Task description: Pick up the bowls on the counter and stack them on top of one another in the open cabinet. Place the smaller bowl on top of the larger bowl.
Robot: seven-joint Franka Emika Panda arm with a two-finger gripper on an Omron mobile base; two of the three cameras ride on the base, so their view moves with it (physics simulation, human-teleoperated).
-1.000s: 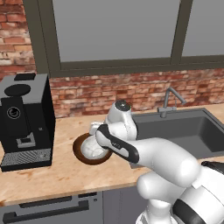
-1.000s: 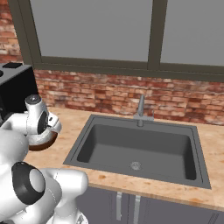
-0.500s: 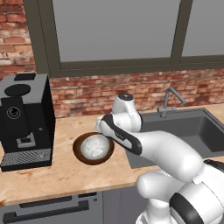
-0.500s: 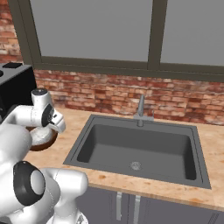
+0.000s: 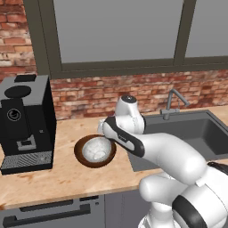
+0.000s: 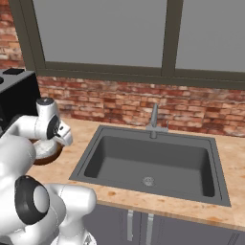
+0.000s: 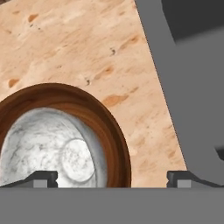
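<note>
Bowls sit nested on the bench (image 5: pixel 67 178) in the left base view: the white bowl (image 5: pixel 97 149) rests inside the wider brown bowl (image 5: pixel 83 156), just right of a black coffee machine (image 5: pixel 26 122). The white arm (image 5: pixel 156 147) reaches over from the lower right, its hand beside the brown bowl's right rim. Behind runs a brick wall (image 5: pixel 80 95) under a window, and a tap (image 5: pixel 171 103) stands at the back of the sink (image 5: pixel 191 133).

From the right base view, the arm's wrist (image 6: pixel 48 127) covers most of the stacked bowls; only a slice of the brown bowl (image 6: pixel 45 158) and the white bowl (image 6: pixel 42 149) shows below it, left of the grey sink (image 6: pixel 153 160). The tap (image 6: pixel 154 119) rises at the sink's far edge.

Looking along the hand, the pincer (image 7: pixel 111 177) stands wide open and holds nothing. One fingertip (image 7: pixel 41 177) lies over the white bowl (image 7: pixel 48 151), the other fingertip (image 7: pixel 181 177) over the sink's edge (image 7: pixel 179 87). The brown bowl's rim (image 7: pixel 111 135) curves between them, on tan bench (image 7: pixel 87 43).
</note>
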